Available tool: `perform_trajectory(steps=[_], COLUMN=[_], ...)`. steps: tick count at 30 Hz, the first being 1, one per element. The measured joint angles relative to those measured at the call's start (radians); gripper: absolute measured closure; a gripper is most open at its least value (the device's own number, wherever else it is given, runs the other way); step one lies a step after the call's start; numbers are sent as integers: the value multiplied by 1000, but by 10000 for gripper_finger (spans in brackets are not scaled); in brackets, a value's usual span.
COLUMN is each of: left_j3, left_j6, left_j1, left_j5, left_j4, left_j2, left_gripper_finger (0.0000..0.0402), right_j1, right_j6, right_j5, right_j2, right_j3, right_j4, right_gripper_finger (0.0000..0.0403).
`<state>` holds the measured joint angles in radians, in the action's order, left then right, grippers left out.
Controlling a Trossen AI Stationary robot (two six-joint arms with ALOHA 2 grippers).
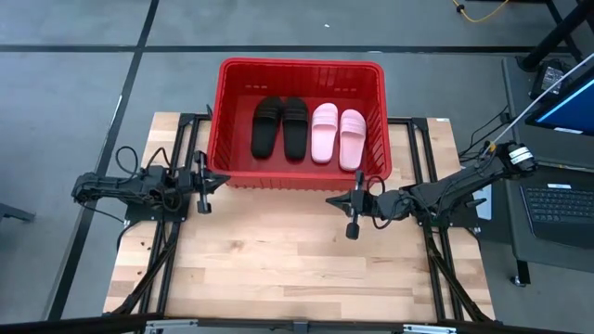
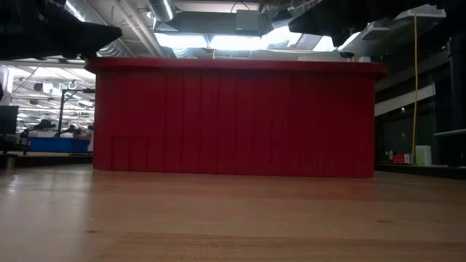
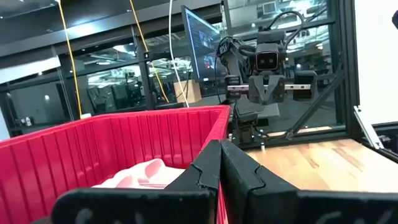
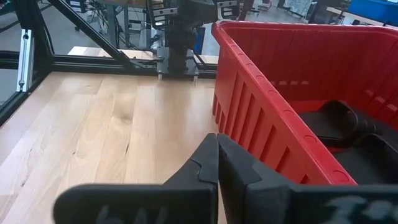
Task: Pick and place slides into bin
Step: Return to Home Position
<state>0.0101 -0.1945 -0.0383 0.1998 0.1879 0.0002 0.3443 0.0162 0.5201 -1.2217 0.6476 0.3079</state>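
Observation:
The red bin [image 1: 223,111] stands at the table's far edge. Inside it lie two black slides [image 1: 280,126] and two pink slides [image 1: 338,135], side by side on the bin's floor. My left gripper [image 1: 221,178] is shut and holds nothing, hovering just off the bin's near left corner. My right gripper [image 1: 336,199] is shut and holds nothing, hovering just off the bin's near right corner. The left wrist view shows my left gripper [image 3: 220,163] beside the bin wall [image 3: 112,149] with a pink slide [image 3: 140,174] inside. The right wrist view shows my right gripper [image 4: 217,158], the bin [image 4: 280,93] and the black slides [image 4: 348,127].
Bare wooden table [image 1: 278,250] stretches from the bin to the near edge. In the low view the bin's near wall [image 2: 233,120] fills the middle. A laptop and a screen [image 1: 557,199] stand beyond the table's right edge.

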Motion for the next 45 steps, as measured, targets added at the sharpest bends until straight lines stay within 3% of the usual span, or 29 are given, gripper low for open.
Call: perform_trajectory(steps=[7,12,29,34,45], left_j3=[-3,-3,-2,-2,-2], left_j6=[-27,-45,-51,-52,-52], left_j1=[1,1,1,1,1], left_j5=[22,141,119,119,119], left_j4=[65,71,75,72,71], left_j2=[1,1,0,1,0], left_gripper_finger=[399,401,396,399,394], right_j1=[0,0,0,0,64], right_j6=[0,0,1,-50,-20], right_j5=[0,0,0,0,-1], right_j2=[0,0,17,125,426], right_j3=[0,0,-1,-2,-1], right_j4=[3,4,0,-57,-421], right_gripper_finger=[398,398,398,398,397])
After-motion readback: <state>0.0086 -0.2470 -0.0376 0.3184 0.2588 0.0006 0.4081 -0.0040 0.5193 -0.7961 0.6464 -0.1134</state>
